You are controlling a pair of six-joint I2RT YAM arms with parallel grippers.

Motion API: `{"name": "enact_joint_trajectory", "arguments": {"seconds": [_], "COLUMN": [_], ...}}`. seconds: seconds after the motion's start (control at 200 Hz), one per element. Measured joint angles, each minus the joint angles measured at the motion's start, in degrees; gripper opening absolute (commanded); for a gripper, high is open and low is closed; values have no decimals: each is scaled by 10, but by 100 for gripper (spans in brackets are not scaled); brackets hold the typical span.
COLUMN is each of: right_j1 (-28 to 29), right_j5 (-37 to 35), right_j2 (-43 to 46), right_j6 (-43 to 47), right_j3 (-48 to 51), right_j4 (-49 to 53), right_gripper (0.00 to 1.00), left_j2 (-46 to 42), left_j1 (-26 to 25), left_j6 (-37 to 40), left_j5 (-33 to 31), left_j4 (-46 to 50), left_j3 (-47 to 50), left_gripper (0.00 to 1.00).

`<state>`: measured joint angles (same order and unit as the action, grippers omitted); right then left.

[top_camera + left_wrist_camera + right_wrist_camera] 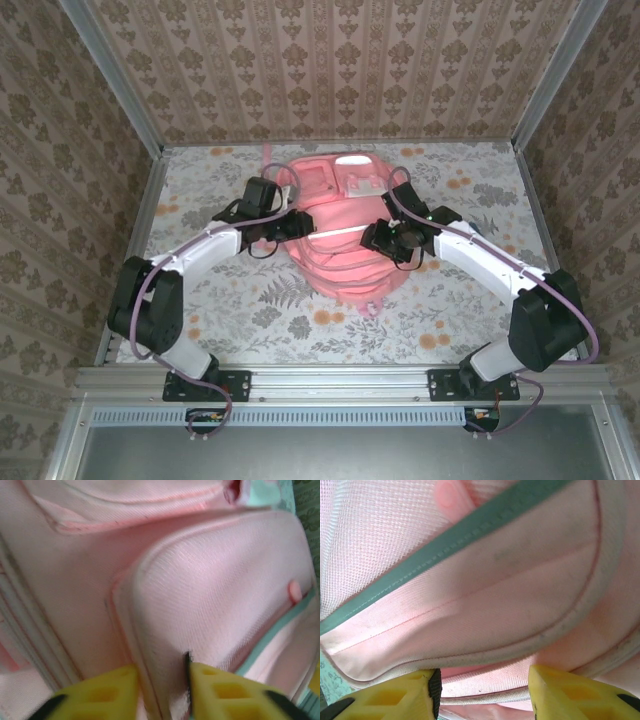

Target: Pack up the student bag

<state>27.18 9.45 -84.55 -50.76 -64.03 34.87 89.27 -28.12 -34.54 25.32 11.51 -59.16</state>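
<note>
The student bag (340, 235), a big salmon-pink backpack, lies in the middle of the table with its front pockets up. My left gripper (296, 226) is at its left side. In the left wrist view the yellow fingers (107, 695) are on both sides of a raised fold of the front pocket (200, 595), and my left gripper (162, 692) is opening. My right gripper (385, 238) is at the bag's right side. Its jaws (482, 695) stand half open, with the bag's piped edge (485, 655) lying flat across the gap. A teal zip band (470, 530) crosses the bag above.
The floral tablecloth (250, 300) shows all around the bag. Metal frame posts (130, 220) and patterned walls close in the table on the left, right and back. A small pink loop (372, 308) hangs off the bag's near edge.
</note>
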Motion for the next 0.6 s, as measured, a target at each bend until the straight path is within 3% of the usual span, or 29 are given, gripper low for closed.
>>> {"name": "enact_joint_trajectory", "arguments": {"seconds": [0.13, 0.315, 0.455, 0.6], "right_j1": [-5, -6, -7, -9], "right_j5": [4, 15, 18, 28], "right_j2": [1, 1, 1, 1], "right_j6": [0, -2, -3, -5], "right_j3": [0, 0, 0, 0], "right_j4": [-4, -10, -15, -16], "right_gripper": [52, 52, 52, 52], "left_j2": [-39, -130, -186, -191], "left_j1": [-3, -14, -88, -159], "left_j6": [0, 31, 82, 130], "left_j5": [-26, -86, -133, -158], "left_j4": [37, 80, 101, 107], "left_j3": [2, 21, 49, 71], "left_gripper": [57, 57, 57, 58]}}
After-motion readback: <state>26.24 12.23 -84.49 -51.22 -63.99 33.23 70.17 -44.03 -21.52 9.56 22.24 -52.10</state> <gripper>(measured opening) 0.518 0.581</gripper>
